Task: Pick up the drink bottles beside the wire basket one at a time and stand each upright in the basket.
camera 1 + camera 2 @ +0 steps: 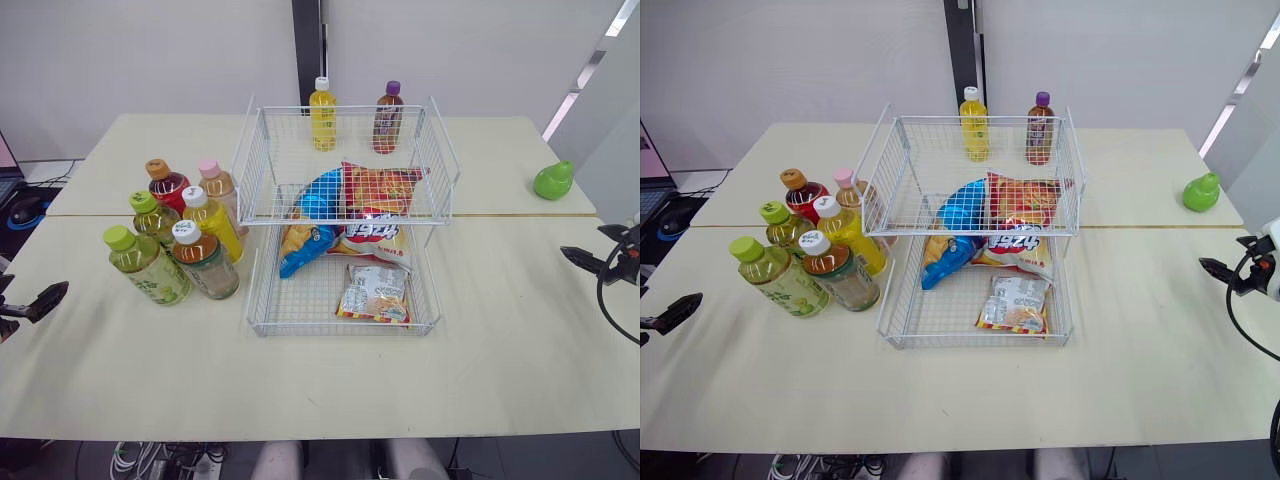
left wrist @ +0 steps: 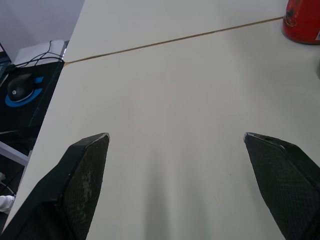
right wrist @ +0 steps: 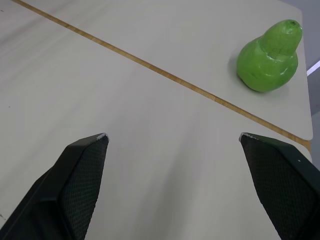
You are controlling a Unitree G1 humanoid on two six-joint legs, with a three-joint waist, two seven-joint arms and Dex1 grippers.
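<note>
6 drink bottles (image 1: 205,265) stand upright, packed close, on the table (image 1: 500,340) just L of the wire basket (image 1: 262,290); the nearest are almost at its L wall. Caps: 2 green, 2 white, 1 orange, 1 pink. 2 more, a yellow bottle (image 1: 322,115) and a brown bottle (image 1: 388,117), stand at the basket's far edge; can't tell if they're in the upper tier or just behind it. Snack bags (image 1: 360,240) lie in the lower tier, some tucked under the upper shelf.

L gripper (image 2: 175,137): fingers wide apart, nothing btwn them, over bare table well L of the basket, beyond the cluster. R gripper (image 3: 172,136): also spread wide, empty, well R of the basket, w/ a green pear (image 3: 270,57) near it.

The table is cream, 2 tops joined by a thin seam running L-R past the basket. Black mouse (image 2: 20,87) sits off the table's L edge. White wall (image 1: 120,60) at the back, w/ a dark pillar (image 1: 307,45) behind the basket.
</note>
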